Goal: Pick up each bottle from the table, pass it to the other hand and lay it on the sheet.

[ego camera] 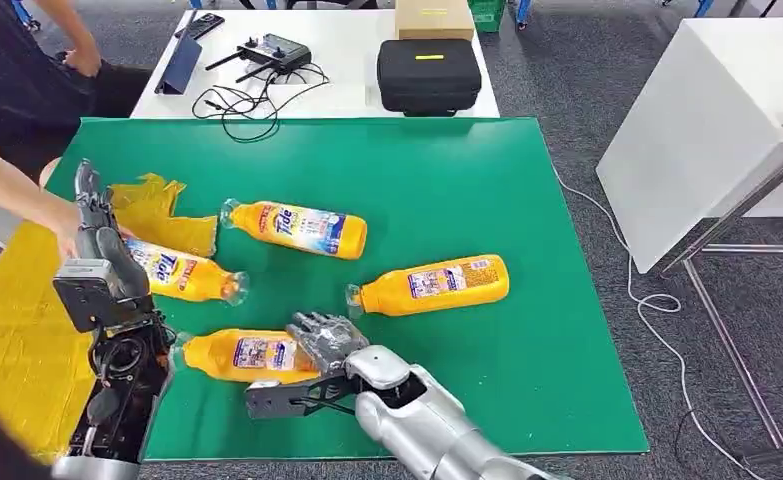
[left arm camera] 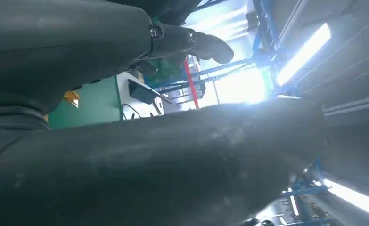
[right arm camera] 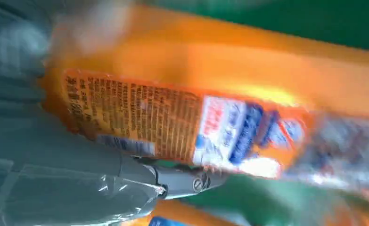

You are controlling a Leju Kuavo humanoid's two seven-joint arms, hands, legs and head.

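Nearest, at about 6 o'clock on the green mat, the right hand rests on the butt end of the near bottle, fingers nearly straight; the right wrist view shows the orange body and label close against the thumb, blurred, so a full grip cannot be told. That bottle lies flat, cap toward 9 o'clock. At 8 o'clock the left hand is raised with fingers straight and apart, holding nothing; its thumb shows stretched out in the left wrist view. Just beyond it lies the second bottle, cap toward 3 o'clock, partly behind the hand. At 4 o'clock from mat centre lies the third bottle, cap toward 9. Near centre lies the fourth bottle, cap toward 9. The yellow sheet lies at the mat's 9 o'clock edge, crumpled at its far end. A person's arm reaches in above it. At 12 o'clock a white table carries a black case and a controller.
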